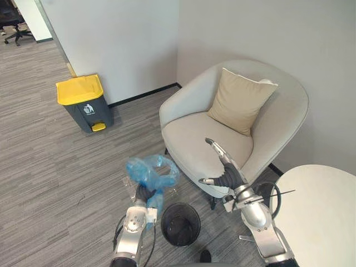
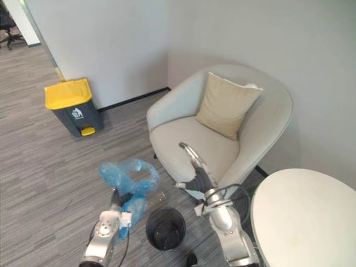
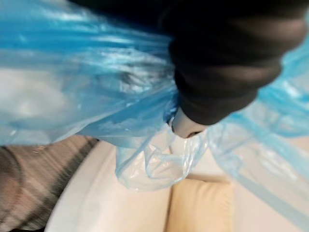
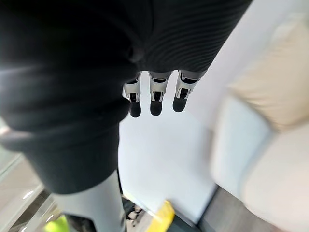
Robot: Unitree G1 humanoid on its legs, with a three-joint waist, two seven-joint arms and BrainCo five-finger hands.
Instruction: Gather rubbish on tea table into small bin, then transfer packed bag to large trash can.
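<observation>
Bag [image 1: 151,171], blue plastic, crumpled: I see it held up off the floor [image 1: 50,167], a bunched part of it clenched in the left hand [image 1: 146,194]. Bin [image 1: 181,224], small, black, round: upright on the floor just beside that hand. Right hand [image 1: 225,175]: raised in front of the armchair [image 1: 189,119], fingers straight, thumb apart, holding nothing. Cushion [image 1: 240,100], beige: leaning on the armchair's back. Can [image 1: 84,103], grey, yellow lid down: by the wall, well apart from the bag. Surface [image 1: 320,206], round, white: near the right arm, beside the armchair.
</observation>
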